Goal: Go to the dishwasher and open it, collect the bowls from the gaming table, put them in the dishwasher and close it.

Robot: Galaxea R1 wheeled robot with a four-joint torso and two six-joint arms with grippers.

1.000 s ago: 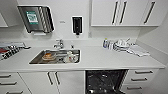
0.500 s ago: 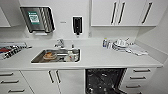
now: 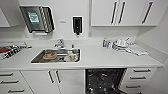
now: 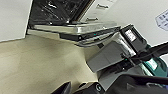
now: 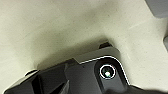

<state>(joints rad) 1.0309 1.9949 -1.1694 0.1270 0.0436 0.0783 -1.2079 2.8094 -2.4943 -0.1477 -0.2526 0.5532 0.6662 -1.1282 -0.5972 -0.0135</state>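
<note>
From the head view, the robot faces a white counter (image 3: 100,58); the dishwasher (image 3: 103,81) sits under it with its dark inside showing, so its door is already down, ready for loading; a steel sink (image 3: 57,55) to the left holds dishes, one looking orange; white dishes (image 3: 121,44) are stacked on the counter by the wall.

From the left wrist view, the dishwasher door (image 4: 75,30) lies flat and open above the pale floor (image 4: 37,62); whether this arm's pincer is open or closed cannot be told.

From the right wrist view, the floor sits close below; this pincer's state cannot be told either; nothing seems held.
</note>
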